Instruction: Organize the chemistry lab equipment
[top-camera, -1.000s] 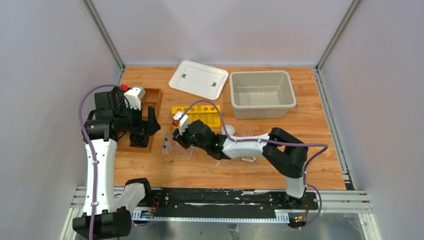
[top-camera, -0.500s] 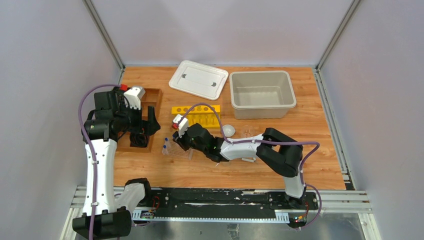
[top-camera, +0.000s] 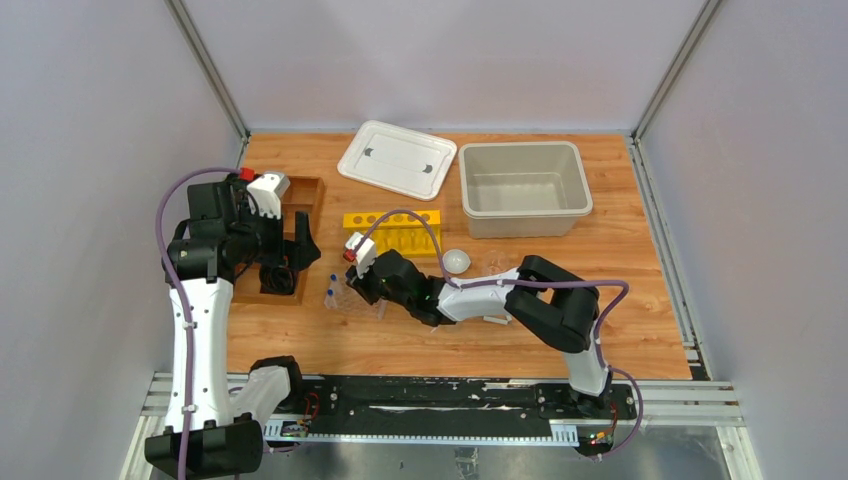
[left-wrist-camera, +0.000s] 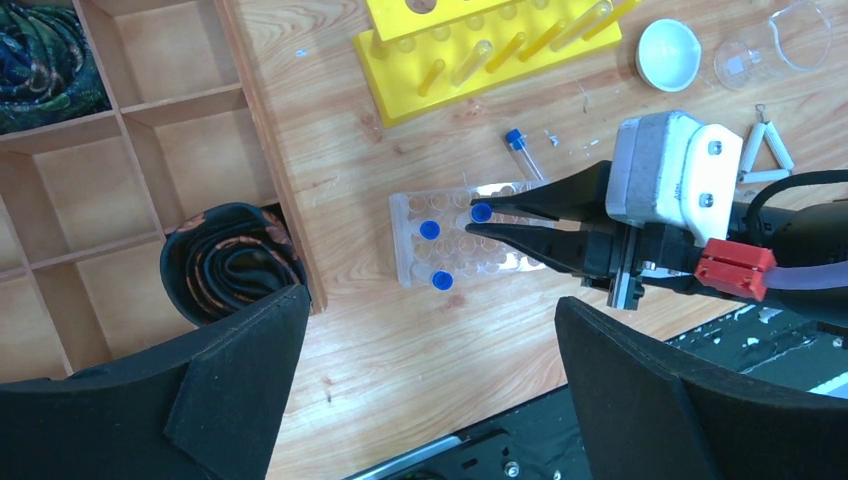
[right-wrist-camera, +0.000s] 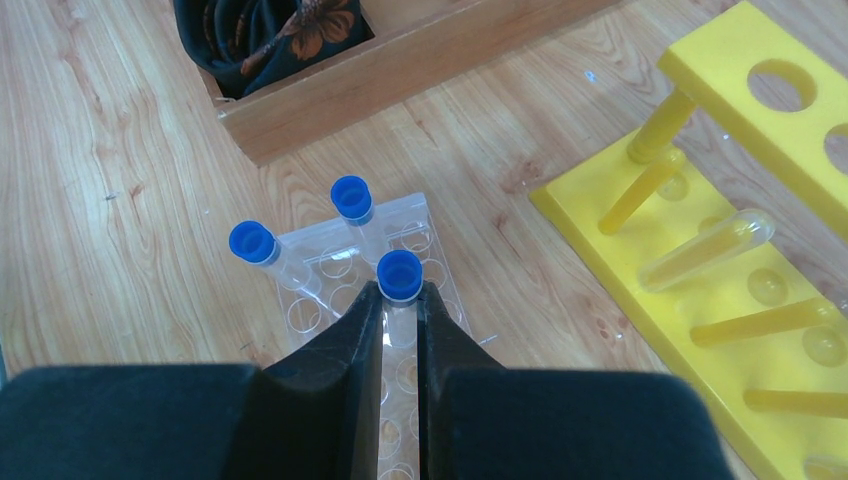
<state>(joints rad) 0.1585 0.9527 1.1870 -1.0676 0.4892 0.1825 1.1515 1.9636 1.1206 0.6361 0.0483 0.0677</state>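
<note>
**Third tube over the rack, seating not confirmed**

Since the earlier frame my right arm has come down. This has uncovered the white dome-shaped piece (top-camera: 457, 261) and brought my right gripper (right-wrist-camera: 399, 295) down over the clear plastic rack (right-wrist-camera: 420, 215).

Finding: the right gripper is narrow, pinching a small clear blue-capped tube (right-wrist-camera: 399, 275) upright just below its cap. Two more capped tubes (right-wrist-camera: 351, 198) (right-wrist-camera: 252, 242) stand in the rack to the left of it. One loose tube (left-wrist-camera: 520, 150) lies on the table at 1 o'clock of the rack in the left wrist view, beside the yellow peg rack (left-wrist-camera: 480, 50).

My left gripper (left-wrist-camera: 430, 390) is wide and holds nothing, poised by the wooden compartment tray (left-wrist-camera: 150, 150).

Assessment: the step in hand is racking the tubes. I cannot tell whether the held tube's base has entered a well.

Requirement for the next move:
- Lower the tube straight, keeping it vertical over one hole.
- Release only once it is seated.
- Lift clear without brushing the neighbouring caps.
- The loose tube looks to be next.
</note>
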